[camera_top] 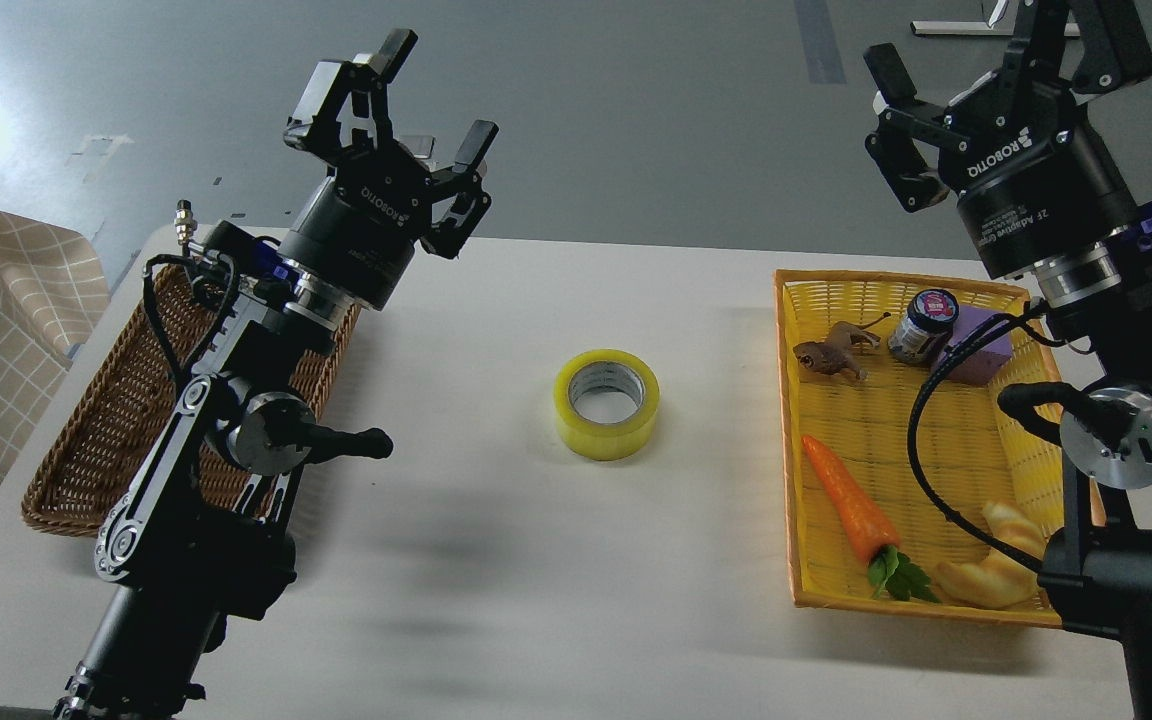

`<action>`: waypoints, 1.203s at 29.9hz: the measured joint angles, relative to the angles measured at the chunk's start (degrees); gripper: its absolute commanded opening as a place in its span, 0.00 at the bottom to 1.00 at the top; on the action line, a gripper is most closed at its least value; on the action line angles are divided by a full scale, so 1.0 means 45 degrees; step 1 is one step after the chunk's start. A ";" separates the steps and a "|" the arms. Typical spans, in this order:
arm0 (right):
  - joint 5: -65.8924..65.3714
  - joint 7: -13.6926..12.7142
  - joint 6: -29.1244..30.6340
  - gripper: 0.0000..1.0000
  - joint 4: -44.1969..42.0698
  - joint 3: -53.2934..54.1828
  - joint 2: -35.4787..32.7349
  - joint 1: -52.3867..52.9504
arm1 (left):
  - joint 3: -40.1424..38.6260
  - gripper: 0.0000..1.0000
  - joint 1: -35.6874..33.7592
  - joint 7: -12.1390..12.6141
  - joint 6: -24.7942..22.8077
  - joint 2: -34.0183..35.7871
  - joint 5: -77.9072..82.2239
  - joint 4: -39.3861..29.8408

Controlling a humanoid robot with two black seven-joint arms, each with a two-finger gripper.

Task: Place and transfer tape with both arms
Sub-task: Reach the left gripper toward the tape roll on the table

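The tape (607, 403), a yellow roll with a grey-white core, lies flat on the white table (536, 560) near its middle. My left gripper (433, 95) is open and empty, raised above the table's far left edge, well left of the tape. My right gripper (1001, 45) is open and empty, raised high above the far end of the yellow basket, far right of the tape. Neither gripper touches the tape.
A brown wicker basket (86, 450) stands at the left under my left arm. A yellow basket (886, 420) at the right holds a carrot (846, 500), a croissant (996, 575), a toy lion (831, 355), a small jar (921, 325) and a purple block (981, 355).
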 measured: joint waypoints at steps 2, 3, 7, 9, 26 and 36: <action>0.0208 0.0001 0.0029 1.00 0.0036 0.0003 0.0006 -0.0101 | 0.0123 0.98 -0.0233 0.0027 0.0300 0.0000 0.0067 -0.0094; 0.0318 0.0001 0.0041 1.00 0.0046 0.0002 0.0007 -0.0123 | 0.0257 0.98 -0.0317 0.0061 0.0476 0.0001 0.0125 -0.0109; 0.0496 0.0002 0.0066 1.00 0.0034 -0.0007 0.0009 -0.0144 | 0.0781 0.98 -0.0452 0.0159 0.0997 0.0001 0.0499 -0.0182; 0.0504 0.0002 0.0067 1.00 -0.0032 -0.0014 0.0009 -0.0151 | 0.1136 0.98 -0.0495 0.0168 0.1307 0.0045 0.1071 -0.0350; 0.0511 0.0023 0.0148 1.00 -0.0138 0.0059 0.0009 -0.0387 | 0.4887 0.98 -0.1118 0.1509 0.3158 0.0519 1.0684 -0.0687; 0.0528 0.0022 0.0167 1.00 -0.0045 0.0456 0.0008 -0.0353 | 0.5914 0.95 -0.1252 0.4677 0.3178 0.0035 1.4821 0.0636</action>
